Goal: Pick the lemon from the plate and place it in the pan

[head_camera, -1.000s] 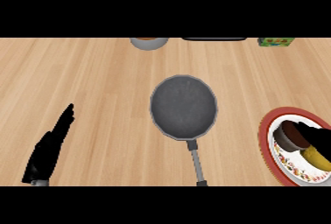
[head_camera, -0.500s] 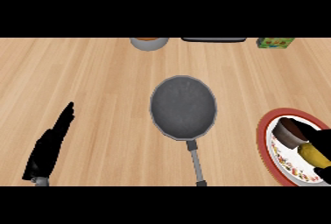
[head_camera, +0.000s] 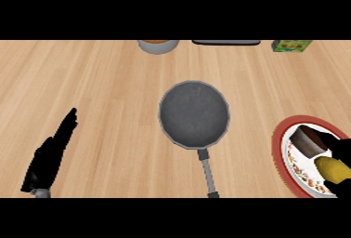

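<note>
A grey pan (head_camera: 194, 112) lies in the middle of the counter, handle pointing toward me. At the right edge sits a red-rimmed patterned plate (head_camera: 282, 148). The yellow lemon (head_camera: 332, 168) rests on it. My right hand (head_camera: 340, 149) comes in from the right edge, and its black fingers curl above and below the lemon. A chocolate cupcake in a greyish-brown wrapper (head_camera: 308, 141) lies on the plate just left of the hand. My left hand (head_camera: 48, 158) rests open at the lower left with its fingers straight, far from the pan.
Along the far edge stand a grey bowl (head_camera: 158, 45), a dark flat tray (head_camera: 226, 42) and a green box (head_camera: 291, 45). Bare wooden counter surrounds the pan.
My right hand has shifted slightly over the plate and closed in around the lemon, which stays on the plate. The left hand and the pan have not moved.
</note>
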Action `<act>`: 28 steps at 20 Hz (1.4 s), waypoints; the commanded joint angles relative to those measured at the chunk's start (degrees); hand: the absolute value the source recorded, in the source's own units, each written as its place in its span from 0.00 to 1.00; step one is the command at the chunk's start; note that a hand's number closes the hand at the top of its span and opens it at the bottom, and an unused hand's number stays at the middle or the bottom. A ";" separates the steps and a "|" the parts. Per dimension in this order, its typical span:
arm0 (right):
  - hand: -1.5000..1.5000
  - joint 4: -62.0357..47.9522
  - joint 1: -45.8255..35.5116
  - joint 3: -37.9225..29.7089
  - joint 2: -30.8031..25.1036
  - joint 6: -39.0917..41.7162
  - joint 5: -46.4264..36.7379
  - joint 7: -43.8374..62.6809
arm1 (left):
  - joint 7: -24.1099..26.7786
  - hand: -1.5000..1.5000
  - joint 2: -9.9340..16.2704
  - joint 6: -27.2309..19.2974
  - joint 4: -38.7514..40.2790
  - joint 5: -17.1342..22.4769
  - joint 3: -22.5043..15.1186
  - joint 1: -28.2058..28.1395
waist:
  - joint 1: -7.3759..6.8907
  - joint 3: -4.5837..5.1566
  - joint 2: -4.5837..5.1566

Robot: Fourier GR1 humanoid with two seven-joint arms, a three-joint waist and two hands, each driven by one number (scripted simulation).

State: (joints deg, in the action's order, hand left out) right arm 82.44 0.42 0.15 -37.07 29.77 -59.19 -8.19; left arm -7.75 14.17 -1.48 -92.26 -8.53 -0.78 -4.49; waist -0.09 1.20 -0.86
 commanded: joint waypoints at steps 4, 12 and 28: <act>1.00 -11.38 -12.12 -0.89 5.60 2.29 1.82 0.86 | -0.77 0.50 1.15 2.28 -1.03 0.89 0.93 -0.01 | -1.25 -1.25 1.10; 1.00 -14.75 -23.78 -9.87 5.01 -11.05 5.65 -5.92 | -0.05 0.50 -1.36 0.49 -0.15 -0.68 -0.53 -0.27 | -0.80 -1.30 1.06; 1.00 -5.24 -38.39 -3.92 22.78 -13.96 12.28 -1.60 | 1.64 0.50 -0.83 1.73 4.50 -1.21 1.63 2.77 | -0.33 -1.17 0.93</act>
State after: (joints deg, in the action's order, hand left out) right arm 77.63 -35.21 -6.35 -19.25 15.05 -47.73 -12.29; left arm -7.66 13.23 -0.03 -90.95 -9.32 0.19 -3.17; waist -0.48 0.03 -0.03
